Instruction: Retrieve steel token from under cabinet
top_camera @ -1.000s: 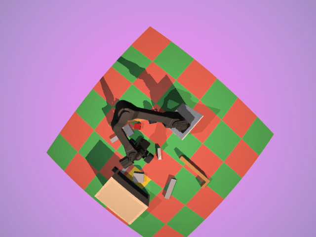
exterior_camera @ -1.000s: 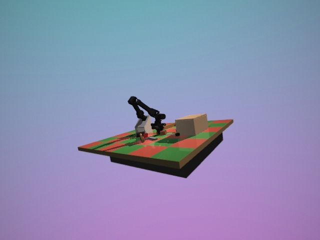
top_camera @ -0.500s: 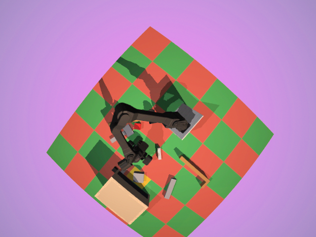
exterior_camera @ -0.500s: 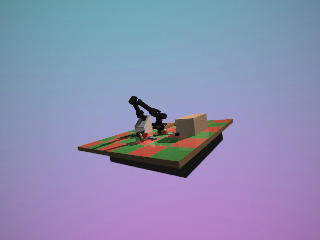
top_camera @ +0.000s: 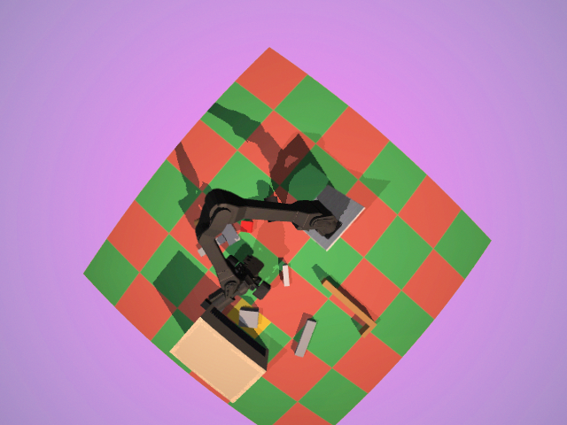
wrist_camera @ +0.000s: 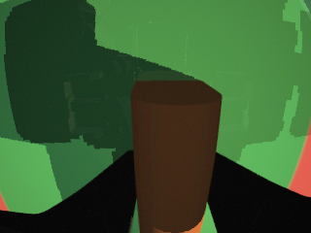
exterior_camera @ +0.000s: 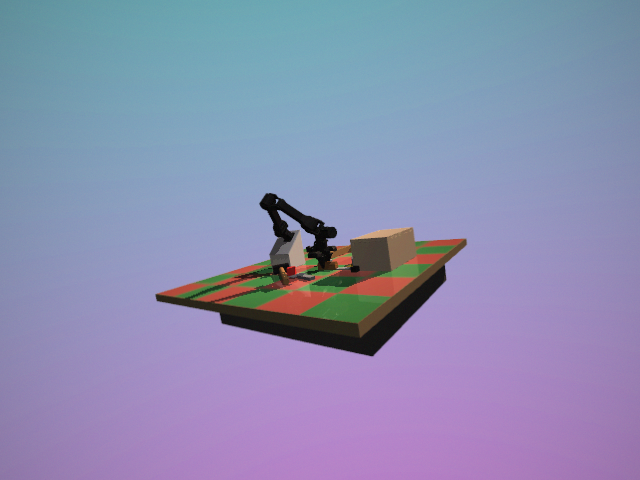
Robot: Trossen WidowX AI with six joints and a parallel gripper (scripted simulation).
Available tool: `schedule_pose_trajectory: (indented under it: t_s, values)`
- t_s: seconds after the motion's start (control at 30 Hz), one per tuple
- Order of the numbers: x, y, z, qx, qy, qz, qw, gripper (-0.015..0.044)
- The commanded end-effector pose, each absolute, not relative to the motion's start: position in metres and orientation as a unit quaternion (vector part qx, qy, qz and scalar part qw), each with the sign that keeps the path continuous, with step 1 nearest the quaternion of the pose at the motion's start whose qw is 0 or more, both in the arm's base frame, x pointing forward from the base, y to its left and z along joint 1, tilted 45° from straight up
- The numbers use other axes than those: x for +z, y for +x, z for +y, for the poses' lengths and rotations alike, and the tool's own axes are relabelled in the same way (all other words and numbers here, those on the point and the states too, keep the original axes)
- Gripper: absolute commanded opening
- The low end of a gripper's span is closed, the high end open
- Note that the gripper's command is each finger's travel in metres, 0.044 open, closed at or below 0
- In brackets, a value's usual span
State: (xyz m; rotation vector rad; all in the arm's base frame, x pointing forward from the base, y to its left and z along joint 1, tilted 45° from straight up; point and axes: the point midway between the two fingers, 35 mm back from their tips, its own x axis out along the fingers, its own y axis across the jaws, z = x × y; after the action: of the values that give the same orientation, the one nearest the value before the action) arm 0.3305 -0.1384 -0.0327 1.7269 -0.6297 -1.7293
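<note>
The tan cabinet [top_camera: 217,359] [exterior_camera: 371,254] stands near the table edge, its dark front facing the yellow marked area [top_camera: 261,323]. My gripper [exterior_camera: 324,265] [wrist_camera: 169,158] is shut on a brown wooden handle [exterior_camera: 331,265] [wrist_camera: 175,126], low over the table in front of the cabinet. A thin pale rod seems to run from the handle to a black block [exterior_camera: 355,268] beside the cabinet. A grey squarish piece [top_camera: 249,318] lies on the marked area; I cannot tell if it is the token. No token shows under the cabinet, and the slots are too small to make out.
A pale bar [top_camera: 286,275], a grey bar [top_camera: 305,338] and a wooden L-shaped piece [top_camera: 350,304] lie to the right in the top view. A red block [top_camera: 246,226] [exterior_camera: 291,270] and grey pieces [top_camera: 230,235] lie near the arm. A grey stand [top_camera: 345,220] [exterior_camera: 295,250] is behind.
</note>
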Motion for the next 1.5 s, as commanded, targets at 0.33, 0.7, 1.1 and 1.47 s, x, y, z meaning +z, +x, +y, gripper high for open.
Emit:
schedule_pose_trajectory:
  t_s: [0.33,0.7,1.1,1.47]
  values:
    - [-0.032,0.351,-0.138,-0.647,0.658,-0.241,0.301,0.0000]
    - [-0.032,0.361,-0.137,-0.647,0.658,-0.241,0.301,0.0000]
    - [-0.032,0.373,-0.136,-0.647,0.658,-0.241,0.301,0.0000]
    - [-0.032,0.383,-0.135,-0.646,0.659,-0.241,0.301,0.0000]
